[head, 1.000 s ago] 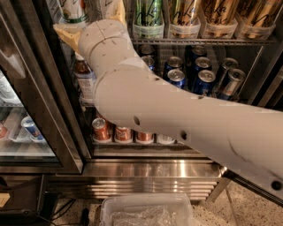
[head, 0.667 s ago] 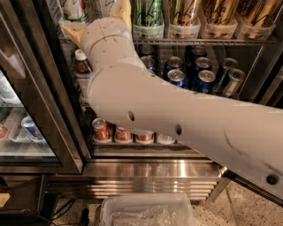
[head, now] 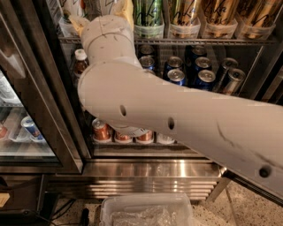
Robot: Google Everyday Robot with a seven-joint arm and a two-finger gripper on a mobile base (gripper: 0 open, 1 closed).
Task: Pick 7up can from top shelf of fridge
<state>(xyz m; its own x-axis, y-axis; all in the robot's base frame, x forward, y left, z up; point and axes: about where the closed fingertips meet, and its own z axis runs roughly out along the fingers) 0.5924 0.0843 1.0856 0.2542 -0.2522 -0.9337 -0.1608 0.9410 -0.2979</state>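
The neighbouring cooler, at the left, holds a few cans on a lower rack. In the fridge, the top shelf carries clear plastic cups, each holding one tall can. Near the left edge of this surface the 7up can stands upright, and the claw sits at this can. The claw is open, not clamped on it. Toward the right edge stand a green can and gold cans. The rack below holds a brown bottle and blue cans. A clear tub sits on the floor. Compared with one second ago, the wrist has risen closer to the top shelf.
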